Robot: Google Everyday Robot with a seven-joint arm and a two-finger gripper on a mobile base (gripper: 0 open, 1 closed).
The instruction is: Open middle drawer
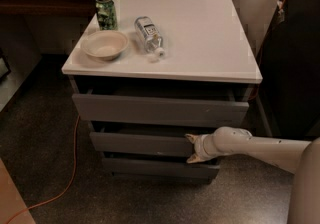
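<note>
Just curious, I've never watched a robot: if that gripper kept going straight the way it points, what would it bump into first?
Most likely the grey front of the middle drawer. The gripper sits at its right end, pointing left at it, seemingly almost touching, though depth is unclear.

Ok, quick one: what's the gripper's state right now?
Gripper: open, its two fingers spread apart at the right end of the middle drawer front, holding nothing.

Green soda can (106,12) upright near the white tabletop's (200,33) back-left corner, pale bowl (105,44) by the left edge, clear plastic bottle (148,34) lying just beside it. Gripper (191,148) sits low, under the front edge.
</note>
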